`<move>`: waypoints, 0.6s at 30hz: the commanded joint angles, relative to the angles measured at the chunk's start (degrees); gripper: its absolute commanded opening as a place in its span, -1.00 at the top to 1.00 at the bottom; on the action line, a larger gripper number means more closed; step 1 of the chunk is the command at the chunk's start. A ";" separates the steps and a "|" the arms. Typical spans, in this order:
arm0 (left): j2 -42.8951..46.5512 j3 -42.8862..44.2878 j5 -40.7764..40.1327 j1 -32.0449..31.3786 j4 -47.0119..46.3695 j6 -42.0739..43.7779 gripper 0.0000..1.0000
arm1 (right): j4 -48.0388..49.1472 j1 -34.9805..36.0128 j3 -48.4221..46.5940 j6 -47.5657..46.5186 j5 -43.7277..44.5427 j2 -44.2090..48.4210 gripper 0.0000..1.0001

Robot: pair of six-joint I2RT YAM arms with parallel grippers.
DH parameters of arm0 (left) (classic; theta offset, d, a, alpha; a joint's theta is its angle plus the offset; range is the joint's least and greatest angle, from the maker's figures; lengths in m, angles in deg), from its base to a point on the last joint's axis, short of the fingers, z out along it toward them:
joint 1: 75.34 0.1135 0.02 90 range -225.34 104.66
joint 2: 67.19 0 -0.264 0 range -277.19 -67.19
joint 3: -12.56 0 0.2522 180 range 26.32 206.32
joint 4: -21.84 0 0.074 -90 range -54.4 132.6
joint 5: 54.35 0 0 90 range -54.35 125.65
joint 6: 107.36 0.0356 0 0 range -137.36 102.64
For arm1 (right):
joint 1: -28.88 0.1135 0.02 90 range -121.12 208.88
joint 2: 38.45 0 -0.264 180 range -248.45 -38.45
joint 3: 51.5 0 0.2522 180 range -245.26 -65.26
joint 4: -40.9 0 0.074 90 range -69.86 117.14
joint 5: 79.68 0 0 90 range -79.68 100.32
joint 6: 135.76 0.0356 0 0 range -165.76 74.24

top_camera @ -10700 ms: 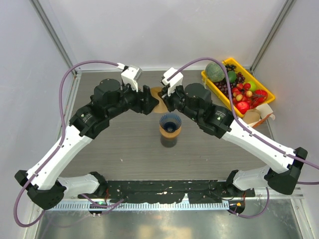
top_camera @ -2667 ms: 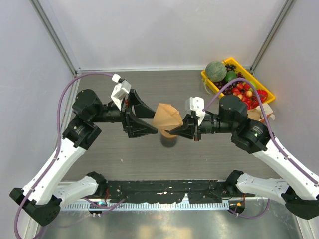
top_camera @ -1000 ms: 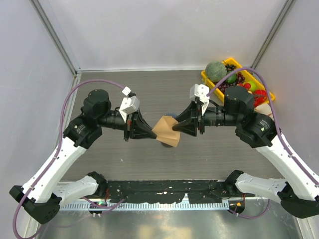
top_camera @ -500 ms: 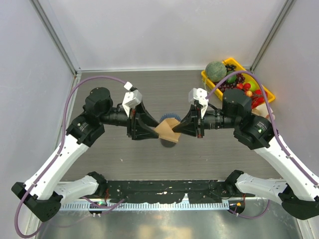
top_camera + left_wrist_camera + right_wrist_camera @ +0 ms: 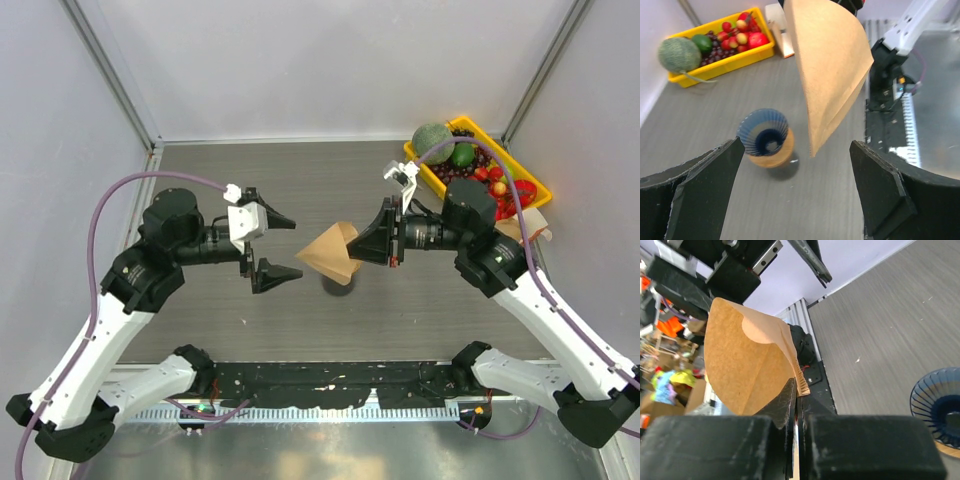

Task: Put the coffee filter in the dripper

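Note:
The tan coffee filter [image 5: 328,252] hangs in the air as an opened cone, pinched at its seam edge by my right gripper [image 5: 354,246], which is shut on it. In the right wrist view the filter [image 5: 745,365] fans out to the left of the closed fingertips of that gripper [image 5: 798,390]. The dark blue ribbed dripper [image 5: 763,132] sits on an orange-brown cup [image 5: 774,156] on the table, below the filter [image 5: 827,70]. From above, the filter hides most of the dripper. My left gripper [image 5: 284,247] stands open and empty, left of the filter and apart from it.
A yellow tray [image 5: 430,170] of fruit with a green melon [image 5: 432,143] sits at the back right, also in the left wrist view as the tray [image 5: 720,60]. Cage walls close in the table at the left, back and right.
The left gripper let go of the filter, opened wide and drew back to the left. The right gripper shut on the filter's edge and now holds it alone.

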 commanded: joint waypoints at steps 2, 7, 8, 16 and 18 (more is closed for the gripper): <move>0.41 2.17 -10.59 -3.17 3.37 15.93 -0.98 | 10.49 -1.60 1.97 16.36 -1.95 -1.43 0.90; 0.33 2.61 -17.97 -8.97 3.46 24.38 -0.99 | 12.33 -2.48 3.20 20.40 -1.86 -2.13 0.89; 0.07 2.87 -19.20 -10.03 3.46 25.26 -0.99 | 12.60 -2.48 3.29 20.67 -1.95 -2.22 0.90; -3.01 5.25 -23.51 -13.64 3.46 26.85 -0.90 | 13.04 -2.39 4.34 18.83 -2.39 -1.78 0.90; -3.98 5.77 -24.13 -14.25 3.46 26.77 -0.80 | 13.04 -2.39 4.52 18.65 -2.21 -1.69 0.90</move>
